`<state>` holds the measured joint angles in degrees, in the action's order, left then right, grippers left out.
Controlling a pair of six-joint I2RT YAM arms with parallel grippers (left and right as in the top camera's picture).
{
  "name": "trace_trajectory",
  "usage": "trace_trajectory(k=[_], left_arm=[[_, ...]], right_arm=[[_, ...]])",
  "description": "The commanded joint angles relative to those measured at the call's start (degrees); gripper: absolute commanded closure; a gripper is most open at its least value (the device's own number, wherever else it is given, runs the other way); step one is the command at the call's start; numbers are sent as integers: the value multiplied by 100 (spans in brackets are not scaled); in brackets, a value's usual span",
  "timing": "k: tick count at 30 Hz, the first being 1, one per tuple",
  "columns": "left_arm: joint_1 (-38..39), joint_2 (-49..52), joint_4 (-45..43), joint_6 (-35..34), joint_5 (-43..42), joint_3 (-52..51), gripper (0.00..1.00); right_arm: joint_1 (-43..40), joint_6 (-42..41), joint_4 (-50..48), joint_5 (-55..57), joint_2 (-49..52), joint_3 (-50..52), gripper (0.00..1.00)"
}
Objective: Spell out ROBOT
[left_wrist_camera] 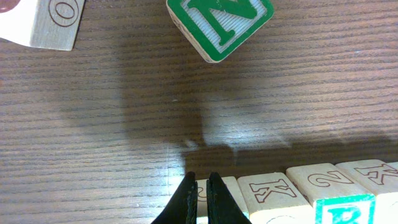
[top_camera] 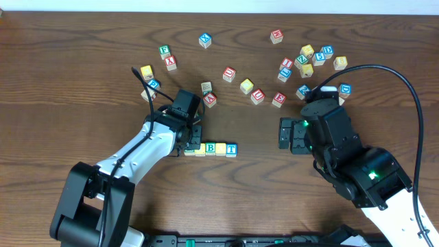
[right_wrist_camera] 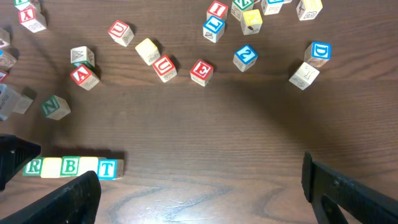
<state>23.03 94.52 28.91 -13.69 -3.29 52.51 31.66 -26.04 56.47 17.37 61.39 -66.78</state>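
The table (top_camera: 68,48) carried a row of five cubes (right_wrist_camera: 70,167) near the middle of its front edge, with the long axis of the row along that edge. It read R cube (right_wrist_camera: 33,166), B cube (right_wrist_camera: 70,165) and T cube (right_wrist_camera: 107,168), with two yellow cubes (right_wrist_camera: 51,168) between them. The right claw (top_camera: 283,134) was wide open and empty, well apart beyond the T end. The left claw (left_wrist_camera: 202,180) was fully closed on nothing, with its tips at the R end, so it seemed the nearer one for any last push.

Table (left_wrist_camera: 93,124) was dark wood, fine grain lines, low satin sheen. N cube (left_wrist_camera: 219,25) was pale bare wood, grain showing, green paint matt. B cube (right_wrist_camera: 70,166) looked the same. Left gripper (left_wrist_camera: 202,178) fingers looked matt black plastic.
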Motion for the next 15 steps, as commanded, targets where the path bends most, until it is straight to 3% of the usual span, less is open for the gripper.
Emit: trace_trajectory(k=[1,15], left_arm=[[-7,66,31,-50,-57,-76,93],[-42,63,-378,-52,599,-74,93]], right_arm=[[-22,39,13,22,-20,22,1],[-22,39,13,22,-20,22,1]])
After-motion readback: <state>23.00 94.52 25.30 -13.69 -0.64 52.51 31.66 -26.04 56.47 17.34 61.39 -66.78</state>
